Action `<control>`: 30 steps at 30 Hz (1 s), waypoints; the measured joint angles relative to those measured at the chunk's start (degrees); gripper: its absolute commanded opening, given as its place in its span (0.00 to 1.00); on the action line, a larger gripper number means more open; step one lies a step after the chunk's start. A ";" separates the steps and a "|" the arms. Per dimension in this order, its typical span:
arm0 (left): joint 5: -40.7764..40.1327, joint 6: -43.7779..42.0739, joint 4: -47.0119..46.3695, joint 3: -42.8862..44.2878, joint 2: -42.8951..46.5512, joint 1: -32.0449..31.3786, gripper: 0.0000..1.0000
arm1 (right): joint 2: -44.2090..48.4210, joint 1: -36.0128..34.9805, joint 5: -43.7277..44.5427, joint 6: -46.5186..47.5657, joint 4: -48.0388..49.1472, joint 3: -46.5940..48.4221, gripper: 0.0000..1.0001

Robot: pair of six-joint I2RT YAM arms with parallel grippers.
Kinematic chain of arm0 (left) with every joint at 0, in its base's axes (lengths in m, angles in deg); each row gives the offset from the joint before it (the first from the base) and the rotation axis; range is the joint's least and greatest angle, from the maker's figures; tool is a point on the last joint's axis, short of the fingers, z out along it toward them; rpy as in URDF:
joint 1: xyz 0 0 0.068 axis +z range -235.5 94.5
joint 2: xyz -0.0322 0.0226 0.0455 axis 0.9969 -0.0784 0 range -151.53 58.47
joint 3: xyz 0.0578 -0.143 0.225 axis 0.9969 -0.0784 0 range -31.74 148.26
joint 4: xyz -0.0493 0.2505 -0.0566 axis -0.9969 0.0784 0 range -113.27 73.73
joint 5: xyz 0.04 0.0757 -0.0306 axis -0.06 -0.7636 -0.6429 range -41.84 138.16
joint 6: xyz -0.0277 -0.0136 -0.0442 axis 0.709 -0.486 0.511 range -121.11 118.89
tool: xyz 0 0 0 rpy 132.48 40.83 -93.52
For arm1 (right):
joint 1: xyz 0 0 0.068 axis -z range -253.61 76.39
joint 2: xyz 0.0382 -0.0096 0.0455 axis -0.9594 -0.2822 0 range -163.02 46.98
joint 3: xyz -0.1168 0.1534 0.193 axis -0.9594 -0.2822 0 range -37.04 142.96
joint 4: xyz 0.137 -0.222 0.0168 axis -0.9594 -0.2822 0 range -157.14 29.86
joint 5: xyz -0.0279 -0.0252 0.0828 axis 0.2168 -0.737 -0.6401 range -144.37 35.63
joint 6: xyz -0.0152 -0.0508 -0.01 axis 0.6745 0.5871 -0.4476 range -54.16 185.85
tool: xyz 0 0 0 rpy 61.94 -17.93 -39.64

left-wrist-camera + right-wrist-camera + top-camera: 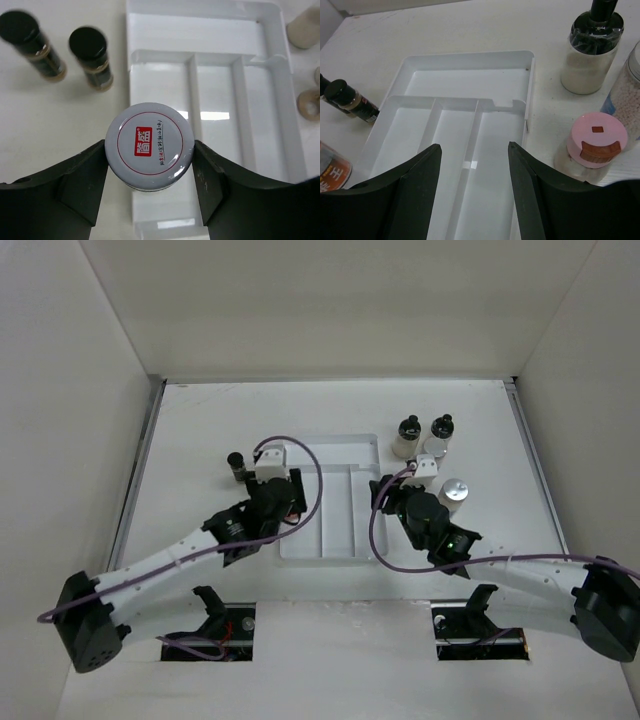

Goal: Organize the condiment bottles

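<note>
My left gripper (pixel 150 146) is shut on a silver-lidded jar (pixel 149 135) with a red label on its lid, holding it over the left edge of the white divided tray (pixel 260 90). Two dark black-lidded jars (pixel 91 56) (pixel 31 42) stand left of the tray. My right gripper (pixel 475 150) is open and empty above the tray's right compartments (pixel 470 75). A pink-capped shaker (pixel 596 142) stands just right of it. Two clear bottles with black knob caps (pixel 408 437) (pixel 441 434) stand behind, and a second silver-lidded jar (pixel 455 490) stands to the right.
The tray (pixel 345 455) lies mid-table between both arms (pixel 268 468) (pixel 388 486). White walls close in the table on the left, right and back. One dark jar (pixel 236 462) stands close to my left wrist.
</note>
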 measured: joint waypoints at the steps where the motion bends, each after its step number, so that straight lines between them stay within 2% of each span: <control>1: 0.09 -1.22 -2.16 2.03 -3.41 0.11 0.32 | 0.00 0.20 0.02 -0.02 0.02 0.00 0.62; 3: 0.76 -3.65 -6.73 5.73 -10.01 1.51 0.32 | 0.02 0.28 0.02 -0.04 0.11 0.00 0.63; 7: 5.22 -6.47 -14.53 13.25 -22.99 8.17 0.31 | 0.24 0.52 0.02 -0.24 0.22 0.00 0.64; 12: 9.75 -8.00 -20.50 20.04 -34.77 15.50 0.31 | 0.22 1.18 0.00 -0.76 0.22 0.00 0.64; 16: 12.15 -9.49 -22.93 22.84 -40.09 18.32 0.31 | 0.02 1.33 0.00 -1.01 0.24 0.00 0.64; 22: 14.03 -11.19 -27.82 24.13 -45.42 18.88 0.33 | -1.14 1.33 0.00 -1.05 0.22 0.00 0.64; 30: 10.99 -14.51 -34.23 24.04 -51.36 18.01 0.40 | -1.25 1.36 -0.72 -1.27 0.22 0.00 0.81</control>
